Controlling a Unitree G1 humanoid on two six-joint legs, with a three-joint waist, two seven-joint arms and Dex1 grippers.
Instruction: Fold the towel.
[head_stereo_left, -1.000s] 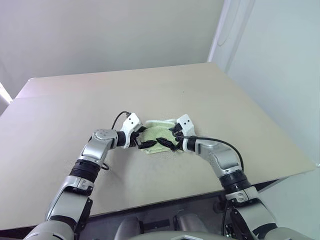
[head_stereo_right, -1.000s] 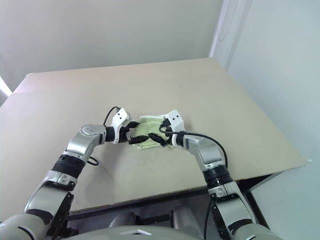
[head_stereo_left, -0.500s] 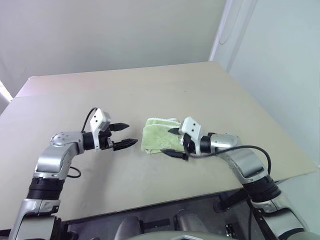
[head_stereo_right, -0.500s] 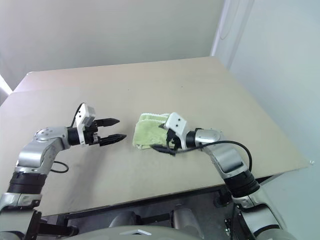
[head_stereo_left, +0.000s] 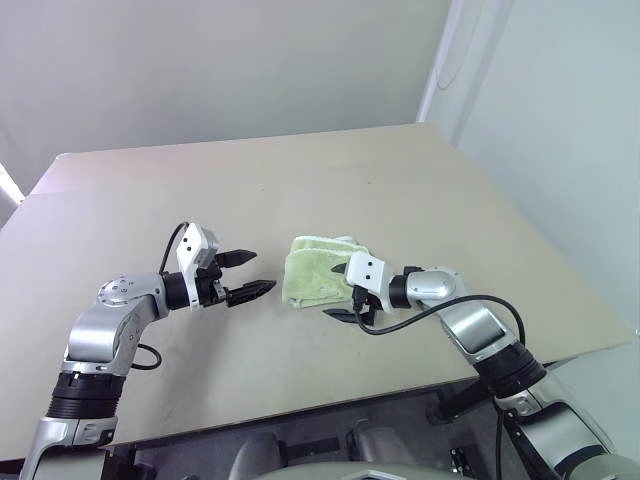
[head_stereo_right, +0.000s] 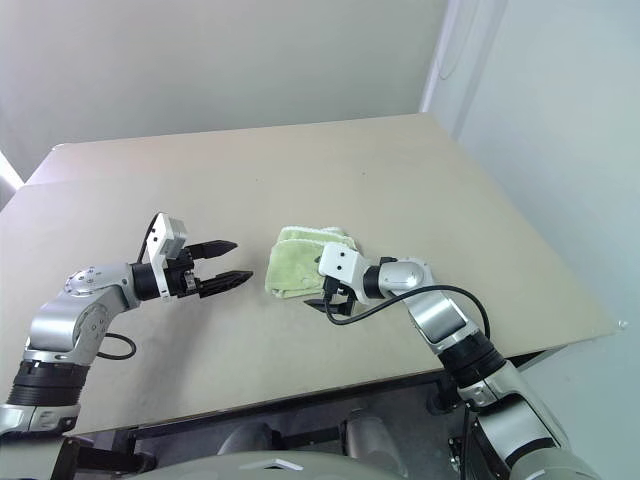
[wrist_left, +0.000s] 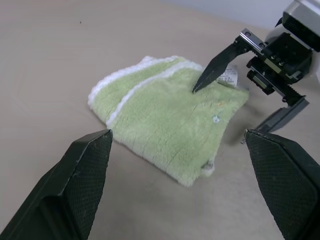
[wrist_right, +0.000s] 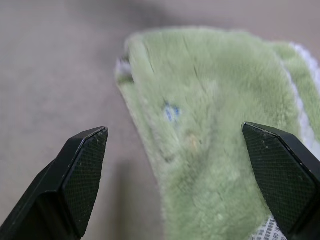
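Claw tips on both our arms stand spread with nothing between them. Our left claw (head_stereo_left: 246, 273) hovers over the bare counter (head_stereo_left: 400, 180), a little apart from the towel (head_stereo_left: 318, 270), pointing toward it. Our right claw (head_stereo_left: 340, 290) sits just beside the towel's near right edge, one fingertip over the cloth; whether it touches the pile we cannot quite tell.

We see the towel lying near the middle of the counter as a compact folded bundle, white stitched edging stacked along the far side, a white tag (wrist_left: 229, 76) peeking out by our right claw.

We judge the fold to be largely made, and the step in hand looks like moving our right claw in to grip the towel's near right edge. To do it well, we should bring the right claw onto that edge and close it there, keep the left claw clear so no loop of terry snags a tip, and press the top layer flat only if an edge springs up.
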